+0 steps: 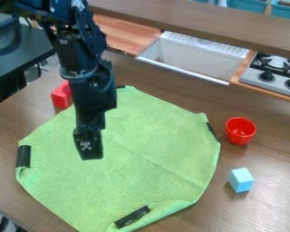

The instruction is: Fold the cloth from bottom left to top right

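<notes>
Black arm (81, 54) comes in from the far left, base outta view, w/ its gripper (91, 155) pointing pretty much straight down over the green cloth (153, 145), a bit left of the cloth's middle. Can't tell if it's open or closed from this angle, same w/ whether it's touching the fabric. Cloth's mostly spread on the table (265, 158), w/ a few faint creases. Arm hides part of the cloth's far-left side, & the cloth's near tip is cut off, as is the stove (271, 74) on the right.
</notes>
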Action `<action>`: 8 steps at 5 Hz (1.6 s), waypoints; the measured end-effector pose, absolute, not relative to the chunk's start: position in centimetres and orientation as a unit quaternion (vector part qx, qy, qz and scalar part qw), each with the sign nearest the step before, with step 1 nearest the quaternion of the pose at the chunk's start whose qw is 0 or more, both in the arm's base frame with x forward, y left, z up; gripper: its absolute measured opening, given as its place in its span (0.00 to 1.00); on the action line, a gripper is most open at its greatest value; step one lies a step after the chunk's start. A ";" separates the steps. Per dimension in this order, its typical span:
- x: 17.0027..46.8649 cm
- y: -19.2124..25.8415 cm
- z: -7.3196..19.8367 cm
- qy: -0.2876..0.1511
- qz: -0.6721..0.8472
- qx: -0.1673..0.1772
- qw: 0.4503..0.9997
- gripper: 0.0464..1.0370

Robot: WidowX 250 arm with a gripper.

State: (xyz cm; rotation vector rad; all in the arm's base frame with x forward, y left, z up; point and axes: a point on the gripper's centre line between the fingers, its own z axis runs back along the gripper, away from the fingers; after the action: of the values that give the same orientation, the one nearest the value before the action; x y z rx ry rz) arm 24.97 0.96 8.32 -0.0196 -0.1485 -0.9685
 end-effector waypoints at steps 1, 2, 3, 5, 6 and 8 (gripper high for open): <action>24.8 0.8 7.8 -0.062 -0.464 -0.019 0.883 0.96; 25.2 4.0 8.1 -0.070 -0.409 -0.051 0.908 0.96; 25.4 6.6 7.8 -0.069 -0.361 -0.075 0.927 0.96; 24.7 12.2 7.0 -0.067 -0.189 -0.043 0.979 0.96; 22.7 14.2 6.6 -0.056 -0.094 -0.018 0.994 0.96; 21.4 16.1 4.9 -0.096 0.106 0.031 0.989 0.96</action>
State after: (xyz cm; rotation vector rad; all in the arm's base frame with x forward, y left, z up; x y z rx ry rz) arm 21.44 16.07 4.85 0.0623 -0.1934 0.2122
